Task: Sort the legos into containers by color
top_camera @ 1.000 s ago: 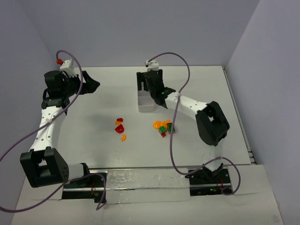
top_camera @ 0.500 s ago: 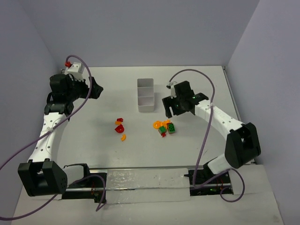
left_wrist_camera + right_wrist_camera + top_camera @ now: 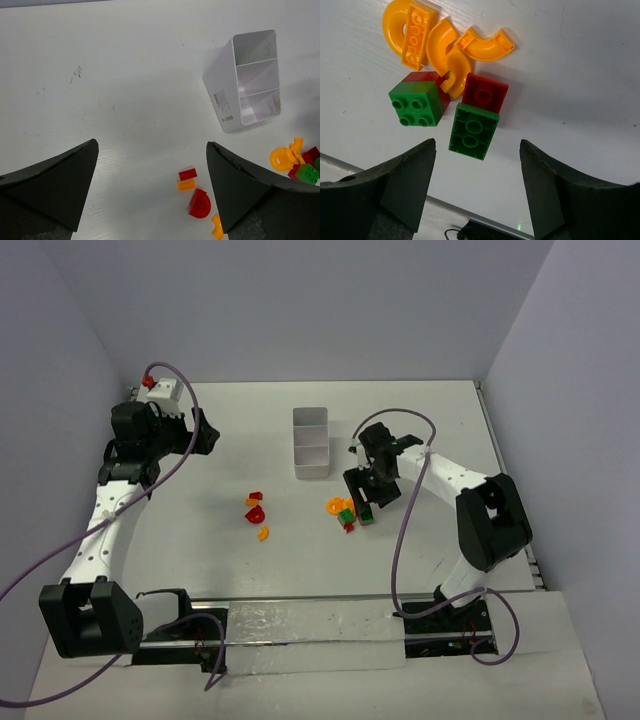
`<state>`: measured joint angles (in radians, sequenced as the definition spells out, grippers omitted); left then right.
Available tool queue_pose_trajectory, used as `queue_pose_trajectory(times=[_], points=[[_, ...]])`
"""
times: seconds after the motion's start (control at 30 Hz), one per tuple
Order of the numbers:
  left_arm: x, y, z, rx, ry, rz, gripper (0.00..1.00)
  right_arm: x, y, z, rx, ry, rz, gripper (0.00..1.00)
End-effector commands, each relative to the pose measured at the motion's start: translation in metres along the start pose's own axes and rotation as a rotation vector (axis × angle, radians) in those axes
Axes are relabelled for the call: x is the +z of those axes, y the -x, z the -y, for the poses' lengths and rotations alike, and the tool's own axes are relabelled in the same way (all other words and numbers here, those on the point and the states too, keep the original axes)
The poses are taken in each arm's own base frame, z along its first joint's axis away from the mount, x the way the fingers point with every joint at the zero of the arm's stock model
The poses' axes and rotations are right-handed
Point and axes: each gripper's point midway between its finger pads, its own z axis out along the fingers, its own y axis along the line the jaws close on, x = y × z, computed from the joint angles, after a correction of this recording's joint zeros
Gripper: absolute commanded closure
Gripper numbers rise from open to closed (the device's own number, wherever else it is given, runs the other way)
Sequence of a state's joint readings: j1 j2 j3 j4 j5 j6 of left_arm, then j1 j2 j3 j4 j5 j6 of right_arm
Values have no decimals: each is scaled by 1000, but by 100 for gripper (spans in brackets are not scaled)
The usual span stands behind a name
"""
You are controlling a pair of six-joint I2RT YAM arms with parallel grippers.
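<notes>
a white table (image 3: pixel 200 550) seen from above, with a robot arm at each side. a narrow white tray (image 3: pixel 311 476) of three square compartments stood at the far middle of the table, its long side running near to far. a green lego lay in the tray's far compartment. the other legos lay loose on the table, outside the tray, in two groups: a right group (image 3: pixel 348 510) near and just right of the tray, and a smaller left group (image 3: pixel 256 512) near and left of it.

the right gripper (image 3: pixel 476 148) was over the right group with its jaws spread wide, holding nothing. between its fingertips lay an upturned green brick (image 3: pixel 474 131), touching a red brick (image 3: pixel 485 93). a studded green block (image 3: pixel 416 103) sat just left of them, and orange curved pieces (image 3: pixel 451 60) lay beyond.

the left gripper (image 3: pixel 152 145) was at the far left, well apart from every piece, jaws wide apart and gripping nothing.
</notes>
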<state>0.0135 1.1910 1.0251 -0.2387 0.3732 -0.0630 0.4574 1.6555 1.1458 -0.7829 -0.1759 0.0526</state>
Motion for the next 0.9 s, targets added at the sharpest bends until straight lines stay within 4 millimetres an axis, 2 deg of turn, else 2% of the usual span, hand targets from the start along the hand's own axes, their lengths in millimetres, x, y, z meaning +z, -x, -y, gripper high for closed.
queue_pose_trajectory(times=[0.0,0.23,0.33,0.53,0.77,0.87], points=[[3,4,-1,16,4,7,1,0,7,-4,8,-12,-4,26],[7,4,-3,8,9,1,1,7,9,4,30,-62,-16,33],[8,0,-4,7,12,-6,1,9,9,7,37,-83,-20,40],[8,-2,-4,9,10,-10,1,14,9,11,42,-96,-24,47],[8,-4,-4,12,5,-18,1,18,6,9,30,-81,-38,50],[8,-5,-2,12,-2,-21,1,15,9,9,19,-76,-20,64]])
